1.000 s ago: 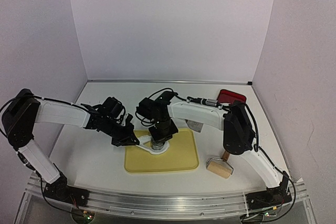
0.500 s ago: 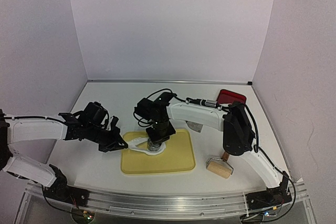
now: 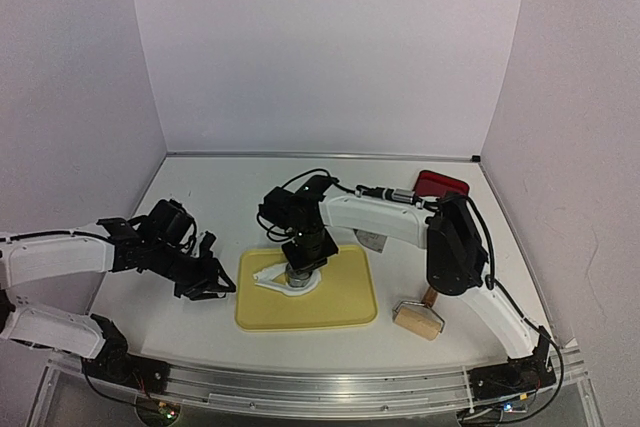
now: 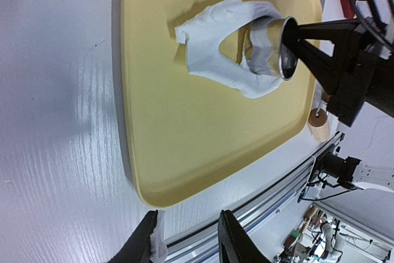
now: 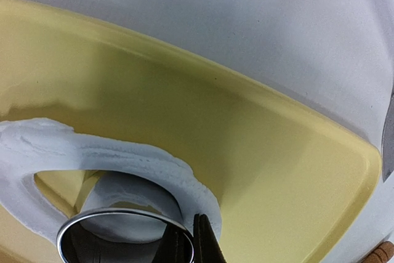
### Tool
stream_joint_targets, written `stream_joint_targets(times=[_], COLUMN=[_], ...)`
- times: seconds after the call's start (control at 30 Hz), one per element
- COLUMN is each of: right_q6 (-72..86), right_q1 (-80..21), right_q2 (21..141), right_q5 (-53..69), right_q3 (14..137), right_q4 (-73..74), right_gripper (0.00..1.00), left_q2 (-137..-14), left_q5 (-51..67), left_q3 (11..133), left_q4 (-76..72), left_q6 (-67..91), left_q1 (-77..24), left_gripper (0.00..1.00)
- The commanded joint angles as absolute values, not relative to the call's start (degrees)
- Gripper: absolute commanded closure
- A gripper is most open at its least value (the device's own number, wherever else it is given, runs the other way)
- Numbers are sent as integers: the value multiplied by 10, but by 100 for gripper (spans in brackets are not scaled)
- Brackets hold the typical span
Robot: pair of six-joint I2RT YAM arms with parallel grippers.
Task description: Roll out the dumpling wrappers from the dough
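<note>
left tool [image 3: 218, 289], now parted, off the dough [image 3: 270, 276] and left of the board [image 3: 345, 302]

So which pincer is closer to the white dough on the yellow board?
Right. The right pincer is directly above the dough, gripping the steel ring cutter set in it; the left pincer is off the board, to its left.

The right gripper [image 5: 192, 233] and its arm reach in over the back of the yellow tray [image 3: 340, 307]. The gripper pinches the ring cutter [image 4: 271, 50] standing on the dough [image 4: 206, 56], which blocks the tray's middle from above and behind. The tray's near half lies bare. The left gripper [image 4: 188, 239] hangs over open counter [image 3: 180, 327] just left of the tray. A wooden roller [image 3: 418, 319] lies near the tray's right corner, and a red object [image 3: 441, 184] sits well back.
</note>
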State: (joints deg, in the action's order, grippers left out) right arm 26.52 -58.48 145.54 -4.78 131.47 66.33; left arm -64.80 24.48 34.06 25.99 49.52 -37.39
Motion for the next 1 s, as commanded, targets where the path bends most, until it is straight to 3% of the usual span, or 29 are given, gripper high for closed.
stream_joint_targets(times=[0.0, 0.23, 0.37, 0.63, 0.97], right_q6=[254, 262, 262, 260, 255], right_q1=[-563, -563, -563, -563, -563], right_q2=[1518, 1514, 1517, 1525, 1530], right_q5=[-53, -22, -13, 16, 27], right_q3=[1244, 1242, 1247, 1264, 1276], right_q4=[743, 729, 725, 720, 719], right_gripper=[100, 100, 100, 100, 100], left_q2=[-720, -831, -892, -993, -1043], left_q5=[282, 292, 289, 227, 267], left_q3=[385, 455, 507, 602, 599], left_q4=[209, 172, 178, 221, 179], left_q6=[467, 423, 383, 261, 199], left_q1=[-370, -353, -351, -351, -357], left_gripper=[64, 60, 50, 42, 39])
